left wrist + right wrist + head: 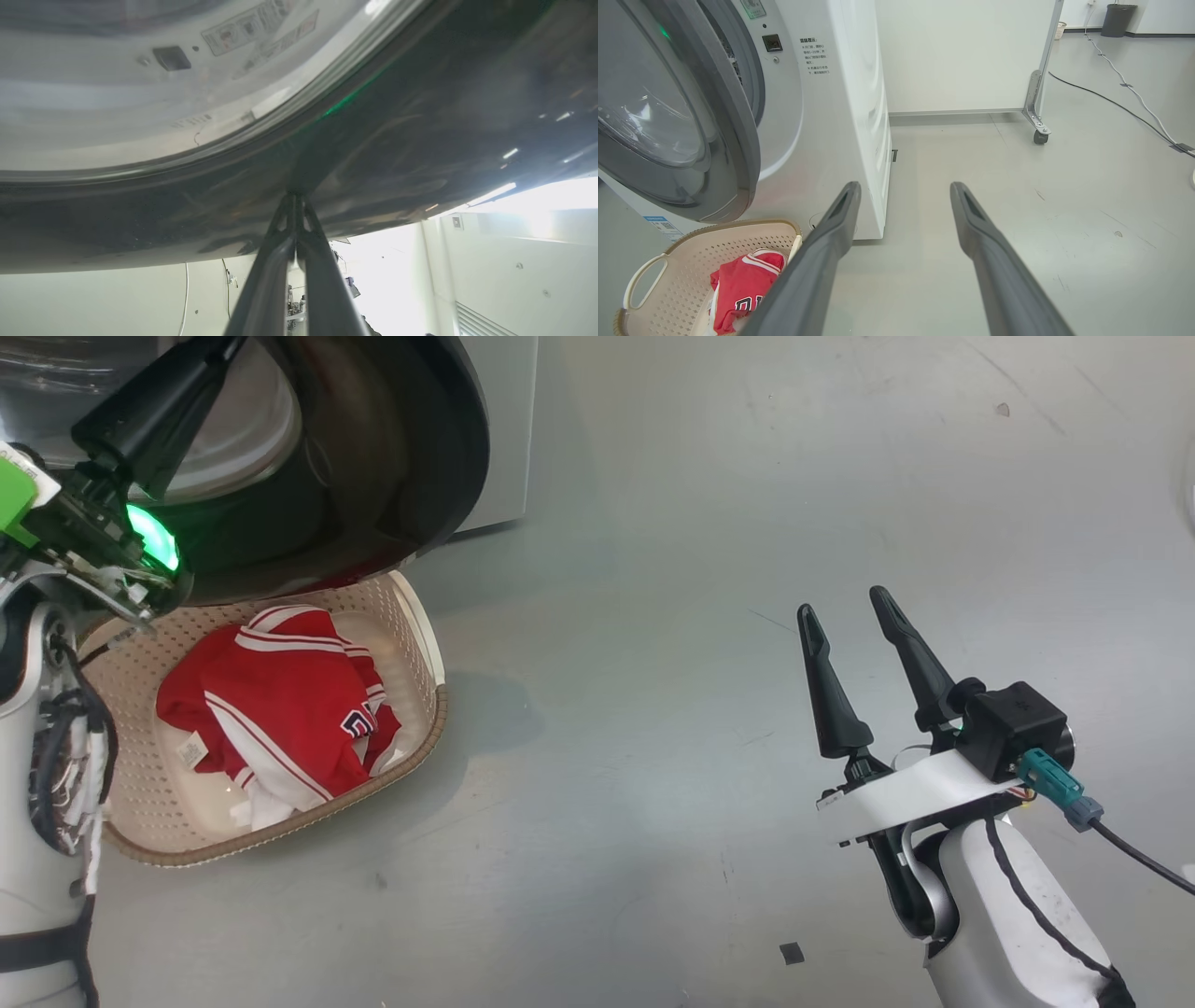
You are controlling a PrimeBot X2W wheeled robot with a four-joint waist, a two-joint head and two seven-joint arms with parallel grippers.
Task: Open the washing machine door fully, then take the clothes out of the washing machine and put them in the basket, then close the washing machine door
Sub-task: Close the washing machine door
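Lower edge of washing machine door [401, 476] overhangs basket [425, 644] far rim; clothes [280, 700] inside; floor [653, 756] beside it open. Tips of closed left gripper [295, 197] against door's black ring; right gripper [842, 600] wide, empty.

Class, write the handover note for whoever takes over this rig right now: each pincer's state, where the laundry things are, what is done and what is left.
Left pincer: shut, tips against the black ring of the washing machine door.
Right pincer: open, empty, above the floor.
Red jersey lies in the basket, under the partly open door, beside the washing machine.
Done: jersey in basket.
Left: close the door. Whether the machine is empty cannot be seen.
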